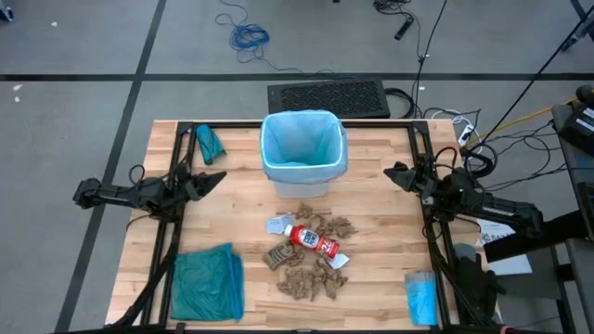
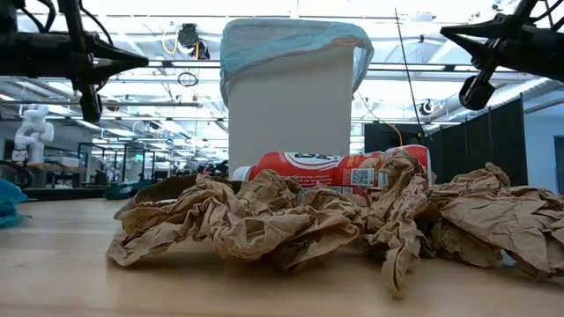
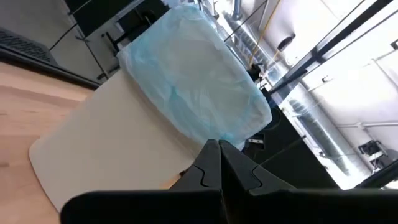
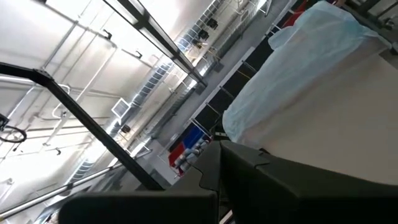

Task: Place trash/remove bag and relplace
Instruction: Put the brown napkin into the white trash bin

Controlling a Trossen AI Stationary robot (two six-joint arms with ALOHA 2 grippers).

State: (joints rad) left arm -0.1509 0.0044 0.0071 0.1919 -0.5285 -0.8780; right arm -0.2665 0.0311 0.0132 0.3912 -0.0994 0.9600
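bag (image 1: 302, 139) lining bin, trash (image 1: 311, 250) mid-table, bare wood around

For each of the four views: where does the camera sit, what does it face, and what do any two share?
High: overhead, straight down on the table; left gripper and right gripper, both shut, flank the bin.
Low: table height, across the trash toward the bin; both arms overhead.
Left wrist: past shut fingers at the bag.
Right wrist: past its fingers at the bin's other side.
All share the lined bin.
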